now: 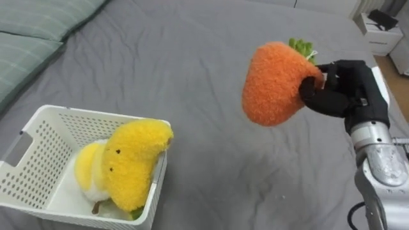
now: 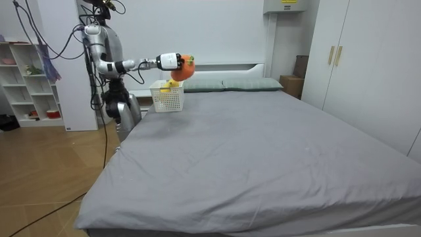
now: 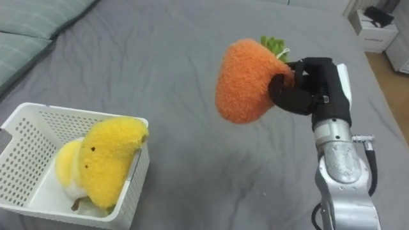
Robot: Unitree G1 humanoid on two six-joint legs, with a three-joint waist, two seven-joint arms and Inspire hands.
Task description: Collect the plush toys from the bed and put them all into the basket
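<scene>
My right hand point(image 1: 342, 89) point(image 3: 313, 86) is shut on an orange plush carrot point(image 1: 273, 83) point(image 3: 246, 80) with a green leafy top, holding it in the air above the grey bed point(image 1: 211, 38). In the room view the carrot point(image 2: 185, 66) hangs just above and beside the white basket point(image 2: 167, 96). The white perforated basket point(image 1: 38, 160) point(image 3: 25, 153) sits on the bed at my lower left. A yellow plush toy point(image 1: 128, 163) point(image 3: 99, 163) lies in it, leaning over its right rim. The carrot is well to the right of the basket and higher.
Grey-green pillows point(image 1: 38, 29) lie at the bed's upper left. A white nightstand point(image 1: 380, 32) stands past the bed's far right corner. I stand at the bedside near a white shelf unit point(image 2: 29, 82); white wardrobes point(image 2: 368, 66) line the room view's right.
</scene>
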